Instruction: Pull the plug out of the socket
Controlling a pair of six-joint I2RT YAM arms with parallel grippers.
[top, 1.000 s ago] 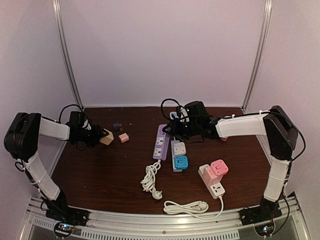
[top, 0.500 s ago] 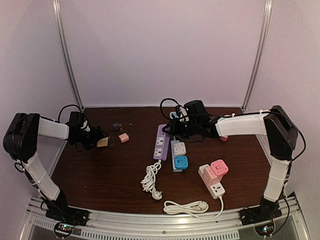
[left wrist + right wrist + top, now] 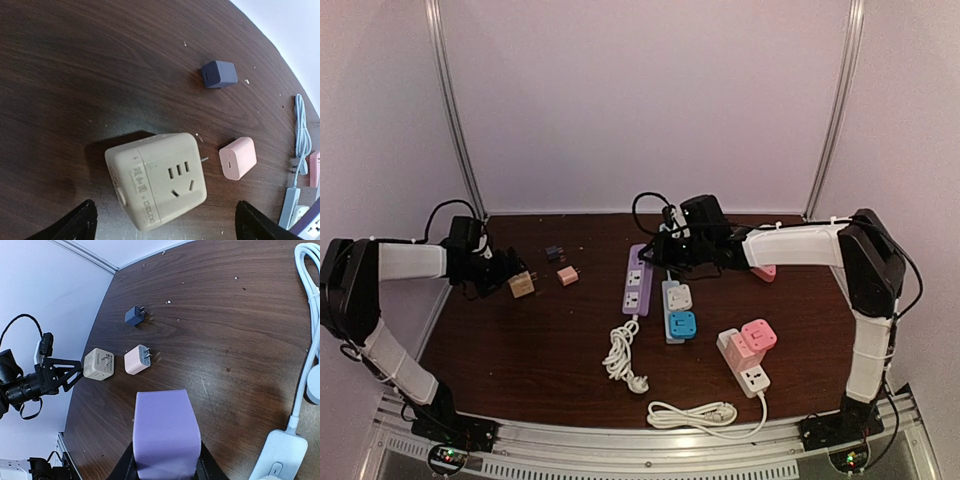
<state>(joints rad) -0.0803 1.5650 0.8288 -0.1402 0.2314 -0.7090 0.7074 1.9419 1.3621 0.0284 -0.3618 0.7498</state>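
1. The right claw [image 3: 165,466] was clamped on one end of the purple power strip [image 3: 162,425], its fingers pressed against both sides.
2. The left claw [image 3: 80,369] stood wide open and empty, with the beige cube socket [image 3: 155,177] resting on the worktop [image 3: 75,75] just ahead of its fingers, untouched.
3. A pink plug [image 3: 237,157] lay just beside the cube, and a dark blue plug [image 3: 218,74] lay farther off. Both had bare prongs and were in no socket.
4. The cube looked finished with, and the purple strip appeared to be next. Whether a plug sat in it could not be told.
5. A clean pull would likely need the right claw to pin the strip while the left gripped any plug by its body. The draw should run straight along the prongs, without twisting or levering.
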